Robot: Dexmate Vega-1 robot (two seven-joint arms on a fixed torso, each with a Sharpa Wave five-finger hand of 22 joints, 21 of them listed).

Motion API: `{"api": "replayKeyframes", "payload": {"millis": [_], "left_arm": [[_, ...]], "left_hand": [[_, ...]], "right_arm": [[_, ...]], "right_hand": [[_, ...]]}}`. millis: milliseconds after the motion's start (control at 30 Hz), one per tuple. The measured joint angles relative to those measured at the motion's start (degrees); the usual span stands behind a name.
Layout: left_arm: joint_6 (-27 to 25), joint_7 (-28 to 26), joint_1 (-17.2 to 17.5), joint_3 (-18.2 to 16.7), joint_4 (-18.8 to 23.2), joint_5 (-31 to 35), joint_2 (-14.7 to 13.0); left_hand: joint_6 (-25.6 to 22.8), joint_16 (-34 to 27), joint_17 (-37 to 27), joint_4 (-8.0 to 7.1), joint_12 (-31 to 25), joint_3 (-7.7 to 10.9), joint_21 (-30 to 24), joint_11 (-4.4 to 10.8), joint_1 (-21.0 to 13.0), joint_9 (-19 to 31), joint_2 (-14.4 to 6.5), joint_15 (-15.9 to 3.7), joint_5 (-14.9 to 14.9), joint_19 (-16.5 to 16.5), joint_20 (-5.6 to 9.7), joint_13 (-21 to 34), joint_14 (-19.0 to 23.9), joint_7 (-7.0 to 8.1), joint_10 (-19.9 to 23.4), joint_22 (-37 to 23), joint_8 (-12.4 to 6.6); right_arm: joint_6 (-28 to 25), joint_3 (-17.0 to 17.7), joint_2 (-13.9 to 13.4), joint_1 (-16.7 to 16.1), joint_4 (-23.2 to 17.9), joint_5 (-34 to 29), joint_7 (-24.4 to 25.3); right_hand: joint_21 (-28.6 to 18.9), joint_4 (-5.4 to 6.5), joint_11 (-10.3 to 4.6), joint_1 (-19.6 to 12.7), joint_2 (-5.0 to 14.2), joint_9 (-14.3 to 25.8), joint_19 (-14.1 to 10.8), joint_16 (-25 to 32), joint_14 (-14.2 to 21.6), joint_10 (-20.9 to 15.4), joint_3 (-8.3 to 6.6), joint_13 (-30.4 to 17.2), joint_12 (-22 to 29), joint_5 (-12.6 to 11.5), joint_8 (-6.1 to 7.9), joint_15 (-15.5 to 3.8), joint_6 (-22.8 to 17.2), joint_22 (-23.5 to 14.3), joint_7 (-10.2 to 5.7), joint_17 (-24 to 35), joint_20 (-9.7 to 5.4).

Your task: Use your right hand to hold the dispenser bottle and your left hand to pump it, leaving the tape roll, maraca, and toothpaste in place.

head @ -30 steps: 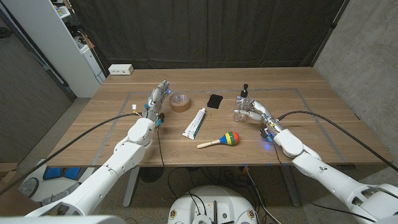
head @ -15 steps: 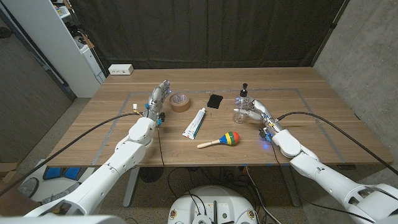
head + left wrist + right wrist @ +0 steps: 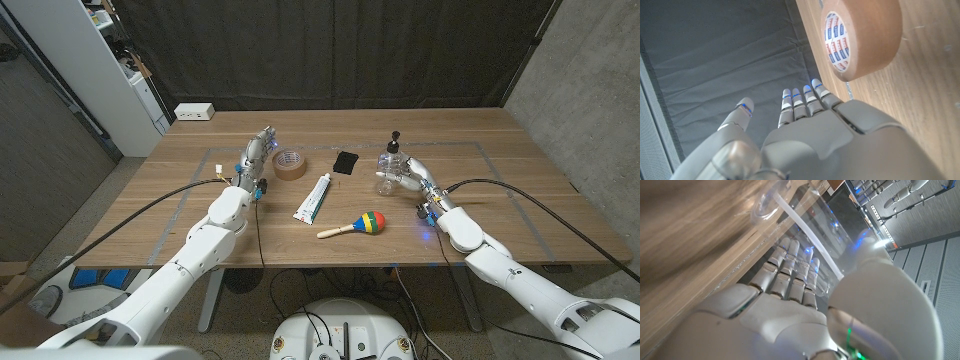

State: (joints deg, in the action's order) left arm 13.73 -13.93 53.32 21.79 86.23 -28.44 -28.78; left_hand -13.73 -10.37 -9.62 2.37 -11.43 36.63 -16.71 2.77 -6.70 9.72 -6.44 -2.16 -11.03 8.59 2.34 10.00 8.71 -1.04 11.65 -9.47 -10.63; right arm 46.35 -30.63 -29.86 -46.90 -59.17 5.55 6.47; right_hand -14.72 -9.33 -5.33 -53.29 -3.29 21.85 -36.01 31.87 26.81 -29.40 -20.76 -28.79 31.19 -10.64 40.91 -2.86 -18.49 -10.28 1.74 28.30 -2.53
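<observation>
Left hand (image 3: pixel 258 152) waiting with fingers (image 3: pixel 805 100) spread and holding nothing, beside the tape roll (image 3: pixel 289 164); toothpaste (image 3: pixel 313 197) and maraca (image 3: pixel 358 225) lying mid-surface, untouched. Right hand (image 3: pixel 408 177) gripping the clear dispenser bottle (image 3: pixel 389 170) at far right, still standing upright as it was a second ago. Likely light, rigid, slick plastic, tipping easily: holding low on the body, not pressing the black pump head.
</observation>
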Motion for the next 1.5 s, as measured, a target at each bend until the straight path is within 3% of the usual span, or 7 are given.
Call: {"api": "replayKeyframes", "payload": {"millis": [200,433,633,833,1500], "left_arm": [[0.08,0.27,-0.15,0.19,1.28,0.75,-0.50],[0.09,0.42,-0.20,0.33,3.27,1.94,-1.46],[-0.46,0.54,-0.32,0.45,4.90,3.18,-2.40],[-1.09,0.98,-0.83,0.78,6.48,4.36,-3.21],[-3.55,3.88,-4.44,2.35,9.91,8.34,-5.21]], "left_hand": [[-0.23,0.00,0.00,0.18,0.00,0.18,0.00,0.00,0.00,0.00,0.00,0.15,0.00,0.31,-0.31,0.00,0.15,0.23,0.00,0.00,0.00],[-0.31,0.00,0.00,0.41,0.00,0.41,0.44,-0.31,0.00,0.00,0.00,0.00,0.00,0.84,-0.22,0.00,0.62,0.32,0.31,0.00,0.00],[-0.62,0.00,0.00,0.87,0.00,0.88,0.44,0.00,0.00,0.00,0.00,0.21,0.00,1.15,-0.09,0.00,0.84,0.01,0.62,0.01,0.00],[-0.62,0.00,0.21,1.35,0.00,1.35,0.76,-0.31,0.00,0.00,0.00,0.10,0.00,1.54,-0.09,0.00,1.33,0.01,0.92,0.01,0.00],[-1.23,0.00,0.29,2.37,0.00,2.37,1.32,0.00,-0.46,0.00,-0.44,0.10,0.13,2.05,0.00,0.00,1.33,-0.20,1.23,0.01,0.00]], "right_arm": [[-0.91,0.50,-0.77,-0.81,-2.28,0.11,0.04],[-2.18,0.97,-1.62,-1.65,-4.74,0.15,-0.13],[-3.47,1.26,-2.32,-2.26,-6.85,0.15,-0.39],[-4.99,1.48,-2.86,-2.76,-8.55,-0.12,-0.43],[-6.44,2.33,-2.89,-3.98,-11.26,-2.40,2.75]], "right_hand": [[-0.93,0.08,0.65,-0.52,0.52,0.36,-2.79,0.40,-0.20,0.66,0.42,-0.60,0.27,0.00,0.24,0.20,0.42,0.14,0.42,0.54,2.35],[-2.15,0.00,0.88,-1.38,0.46,0.62,-6.46,0.89,-0.20,0.87,0.81,-1.10,0.75,-0.44,1.03,0.17,0.62,0.31,0.62,1.06,2.54],[-2.90,0.07,0.98,-1.58,0.66,0.89,-8.39,1.04,-0.91,0.96,0.88,-1.39,0.76,-0.44,1.07,0.29,0.92,0.25,0.92,1.34,3.65],[-2.90,0.30,1.58,-1.58,0.66,0.85,-9.30,1.83,0.72,0.33,1.12,-1.65,0.76,-0.44,1.82,0.13,0.91,0.25,0.91,1.52,3.36],[-2.51,0.23,0.49,-1.89,0.35,0.46,-8.55,3.10,5.39,-3.00,1.20,-2.56,2.31,-0.88,4.02,-0.24,-2.62,-0.08,-0.52,2.37,0.76]]}}
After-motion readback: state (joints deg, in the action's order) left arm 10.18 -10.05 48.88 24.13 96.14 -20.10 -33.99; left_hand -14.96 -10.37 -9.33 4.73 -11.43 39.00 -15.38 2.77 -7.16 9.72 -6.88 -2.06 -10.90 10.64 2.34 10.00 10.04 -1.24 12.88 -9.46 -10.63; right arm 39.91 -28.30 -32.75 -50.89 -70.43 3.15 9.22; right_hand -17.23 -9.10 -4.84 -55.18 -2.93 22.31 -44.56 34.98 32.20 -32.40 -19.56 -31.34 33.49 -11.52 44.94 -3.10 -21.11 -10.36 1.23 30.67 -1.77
